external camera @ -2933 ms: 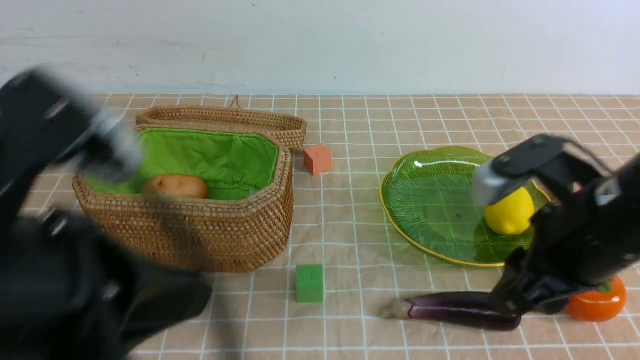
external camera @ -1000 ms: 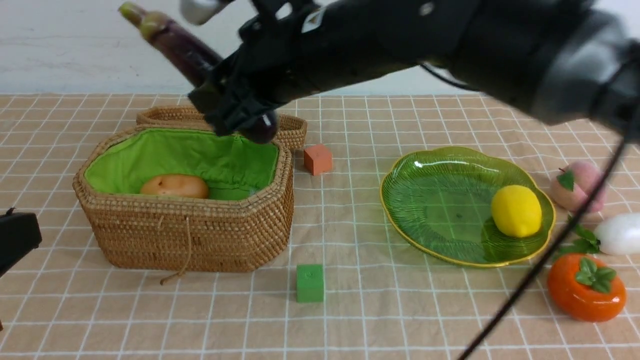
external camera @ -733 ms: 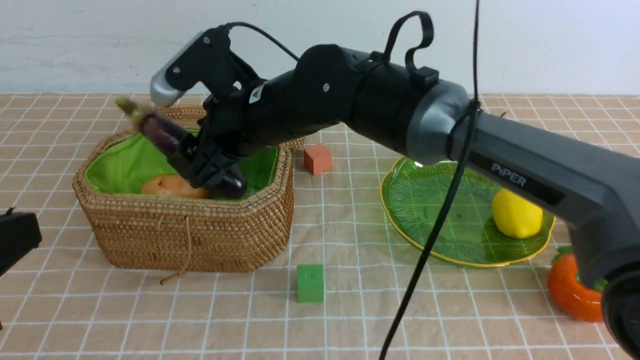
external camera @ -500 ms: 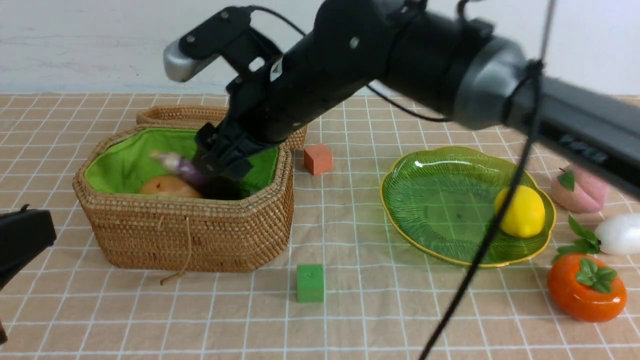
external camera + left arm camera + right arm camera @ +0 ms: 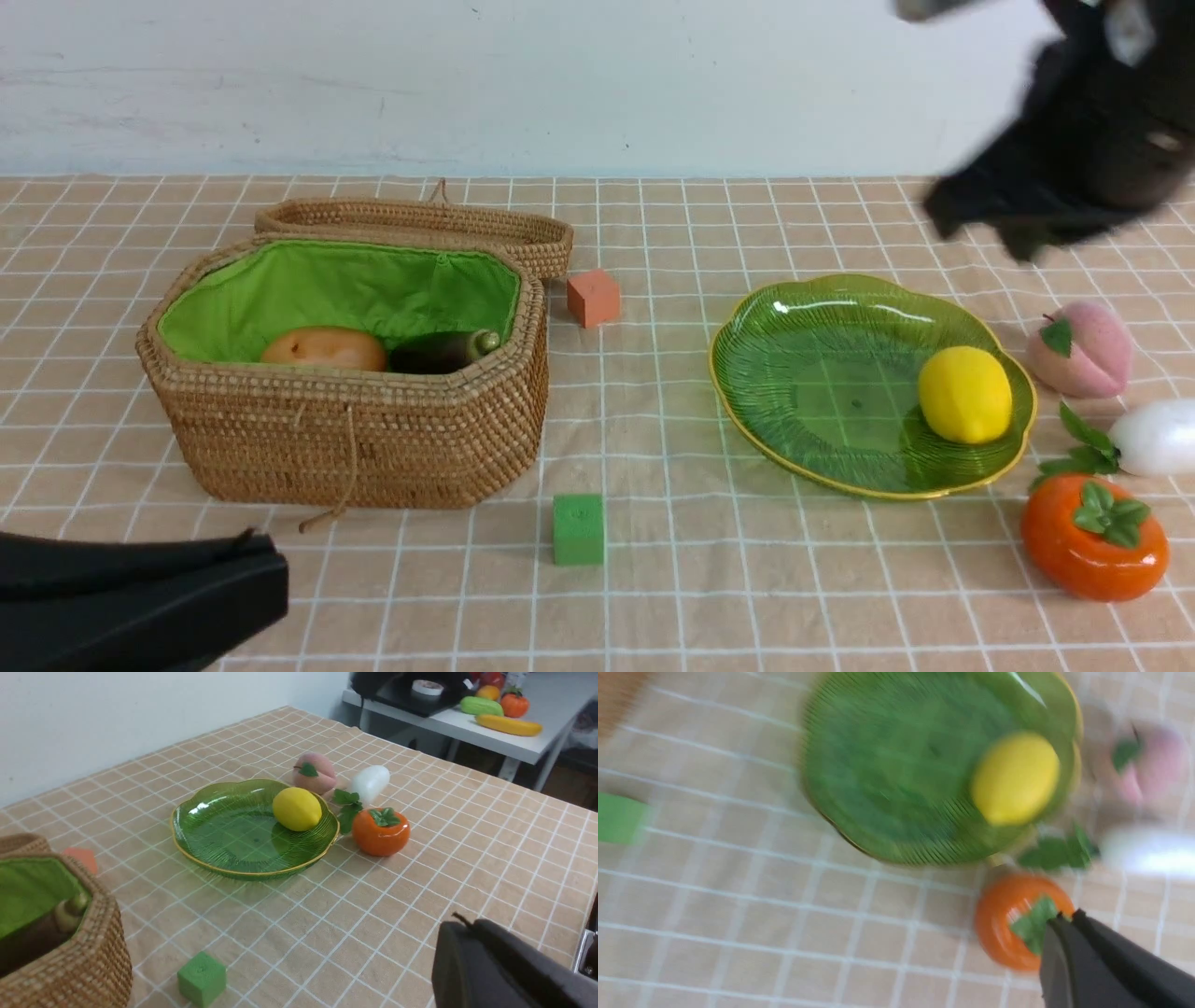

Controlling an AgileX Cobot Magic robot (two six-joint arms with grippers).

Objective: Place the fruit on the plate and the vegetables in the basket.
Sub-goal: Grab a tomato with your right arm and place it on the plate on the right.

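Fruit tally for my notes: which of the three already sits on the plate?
The yellow lemon: it alone lies on the green plate, while the pink peach and orange persimmon sit on the cloth beside it.

Front low, wrists higher — plate (image 5: pixel 812 392) shared

Woven rattan basket (image 5: pixel 355 439); glossy glass plate (image 5: pixel 822 373).
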